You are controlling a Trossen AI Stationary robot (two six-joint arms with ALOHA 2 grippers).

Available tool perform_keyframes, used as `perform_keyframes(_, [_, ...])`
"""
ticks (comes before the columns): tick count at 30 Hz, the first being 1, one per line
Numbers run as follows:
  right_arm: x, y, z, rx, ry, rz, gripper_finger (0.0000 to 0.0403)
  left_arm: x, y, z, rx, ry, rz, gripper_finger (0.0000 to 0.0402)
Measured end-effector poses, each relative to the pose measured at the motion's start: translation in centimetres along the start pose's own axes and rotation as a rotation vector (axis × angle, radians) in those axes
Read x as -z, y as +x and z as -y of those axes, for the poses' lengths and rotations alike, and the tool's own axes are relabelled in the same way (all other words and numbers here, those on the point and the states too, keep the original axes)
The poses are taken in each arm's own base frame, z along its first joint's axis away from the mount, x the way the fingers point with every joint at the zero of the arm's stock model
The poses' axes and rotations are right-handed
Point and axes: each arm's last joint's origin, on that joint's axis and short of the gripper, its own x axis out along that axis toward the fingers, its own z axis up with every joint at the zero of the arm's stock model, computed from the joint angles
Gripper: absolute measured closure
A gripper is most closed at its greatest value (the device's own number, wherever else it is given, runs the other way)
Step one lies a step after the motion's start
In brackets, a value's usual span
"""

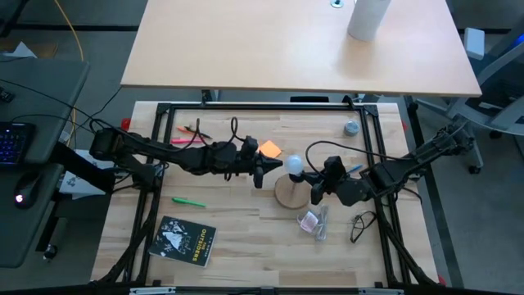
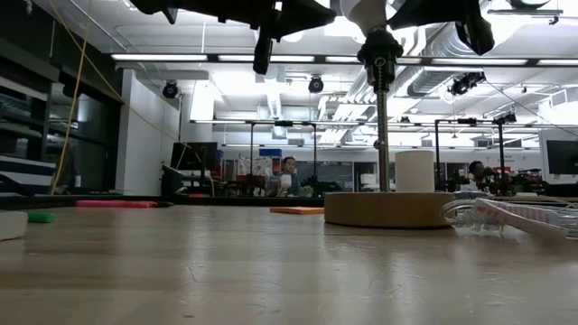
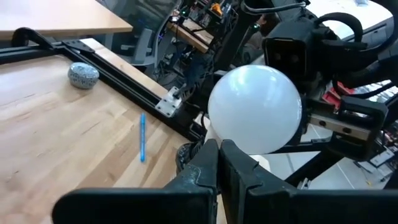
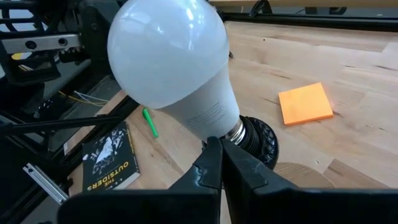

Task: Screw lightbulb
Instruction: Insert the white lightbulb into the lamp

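Left gripper [image 1: 260, 170]: fingers clenched, empty, tips just beside bulb.
Lightbulb [image 4: 168, 62]: base seated in black socket [image 4: 260, 142] atop wooden disc [image 1: 288, 195].
Right gripper [image 1: 315, 192]: fingers clenched, empty, near socket.
Progress: bulb appears mounted; tightness unverifiable.

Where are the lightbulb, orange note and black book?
lightbulb [image 4: 165, 53]: right wrist view, on the white globe.
orange note [image 4: 305, 103]: right wrist view, middle of its top face.
black book [image 1: 185, 240]: high view, centre of the cover.
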Motion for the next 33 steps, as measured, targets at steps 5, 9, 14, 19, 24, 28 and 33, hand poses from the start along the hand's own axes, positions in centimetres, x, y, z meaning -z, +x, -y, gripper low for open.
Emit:
perform_keyframes(5, [0.0,0.0,0.0,0.000,-0.003,-0.007,0.0403,0.1,0.1,-0.1,-0.003,0.001,-0.003,0.0401])
perform_keyframes(9, [0.0,0.0,0.0,-0.001,-0.003,-0.008,0.0403,0.3,0.2,-0.2,-0.009,0.001,-0.012,0.0401])
perform_keyframes(14, [0.0,0.0,0.0,-0.001,-0.004,-0.008,0.0403,0.2,0.3,-0.2,0.000,-0.001,0.001,0.0401])
perform_keyframes(19, [0.1,0.0,0.0,-0.008,-0.005,-0.022,0.0403,0.2,0.3,-0.2,-0.001,-0.001,0.000,0.0401])
perform_keyframes(24, [0.2,0.0,0.1,-0.005,-0.013,-0.034,0.0403,0.2,0.3,-0.2,-0.005,0.000,0.003,0.0401])
perform_keyframes(28, [0.2,0.0,0.1,-0.004,-0.014,-0.036,0.0403,0.3,0.5,-0.5,-0.013,0.008,0.005,0.0401])
perform_keyframes(33, [0.2,0.0,0.2,-0.002,-0.017,-0.038,0.0403,1.1,1.6,-1.0,0.023,-0.009,0.011,0.0401])
